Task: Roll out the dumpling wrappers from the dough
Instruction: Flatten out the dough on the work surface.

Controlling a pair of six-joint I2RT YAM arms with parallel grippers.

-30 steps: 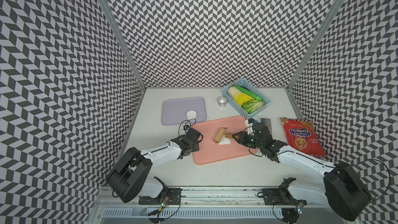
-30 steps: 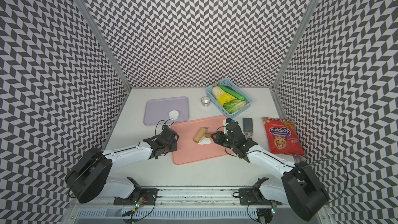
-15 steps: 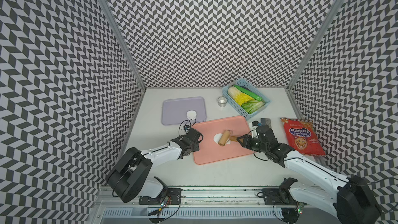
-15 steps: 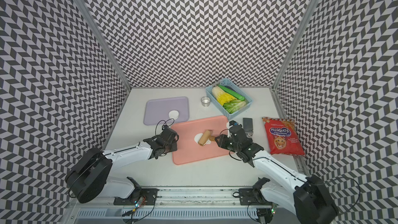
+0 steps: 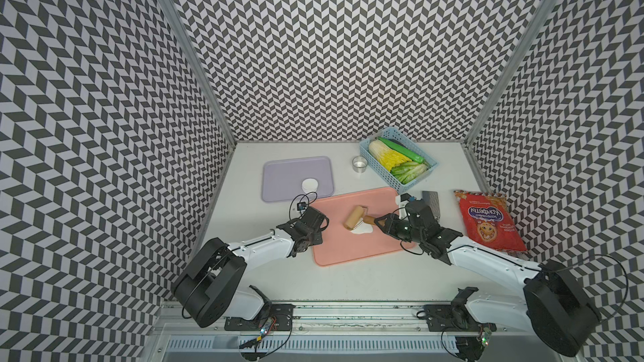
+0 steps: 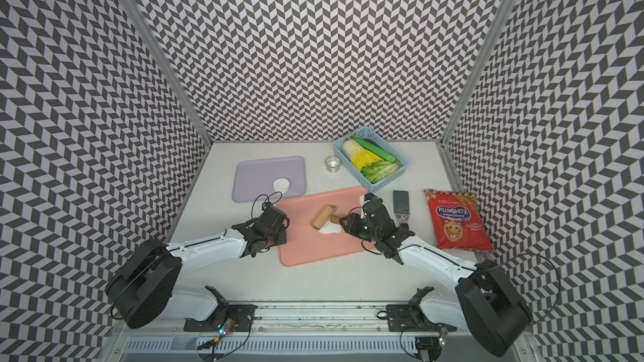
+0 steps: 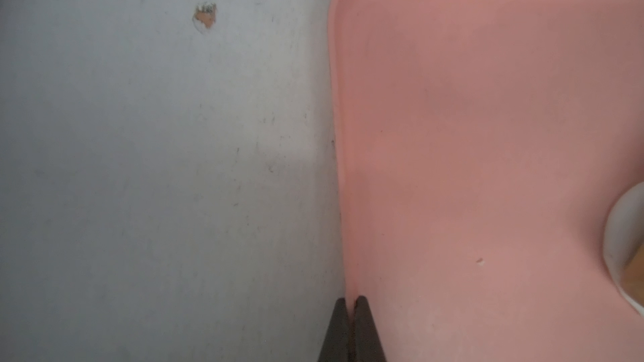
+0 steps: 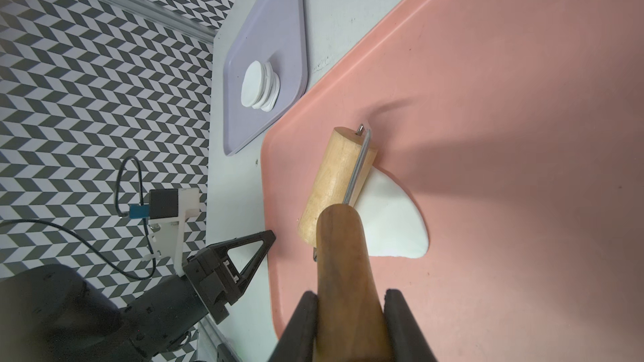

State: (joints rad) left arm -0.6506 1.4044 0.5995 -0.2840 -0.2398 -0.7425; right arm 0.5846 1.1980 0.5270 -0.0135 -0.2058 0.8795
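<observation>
Rolling: right hand (image 8: 350,296) grips small wooden roller (image 8: 334,182) on flat white dough (image 8: 393,224); left hand (image 7: 352,302) pinches pink plastic tray (image 7: 488,99). Next: even pressure.

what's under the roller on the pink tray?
The dough: a flat white sheet sticks out from under the wooden roller onto the pink tray. The part beneath is covered, so its full outline can't be seen.

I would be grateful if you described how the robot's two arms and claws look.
The left arm and right arm have white links, bulky black joints and thin black cables. The left claw and right claw have black tapered fingers; the left's are hollow triangular frames.
</observation>
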